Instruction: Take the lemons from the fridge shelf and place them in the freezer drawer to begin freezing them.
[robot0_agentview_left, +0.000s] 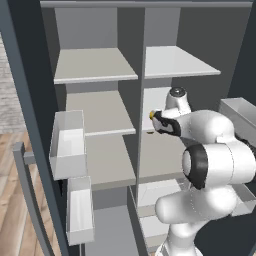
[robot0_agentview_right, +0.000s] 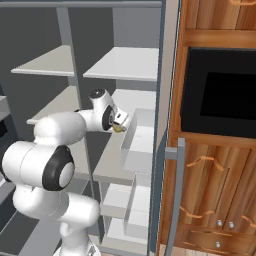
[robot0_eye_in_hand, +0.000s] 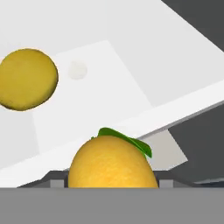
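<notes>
Two lemons show in the hand view: one lemon (robot0_eye_in_hand: 113, 161) with a green leaf sits gripped between the fingers (robot0_eye_in_hand: 113, 183), closed narrowly on it, while the other lemon (robot0_eye_in_hand: 27, 79) rests on the white fridge shelf (robot0_eye_in_hand: 105, 96) beyond and to one side. Carrying looks under way; next the fingers must back out and travel down to the freezer drawer.

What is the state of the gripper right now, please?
Gripper: closed on a lemon with a green leaf; a second lemon lies free on the white shelf.
</notes>
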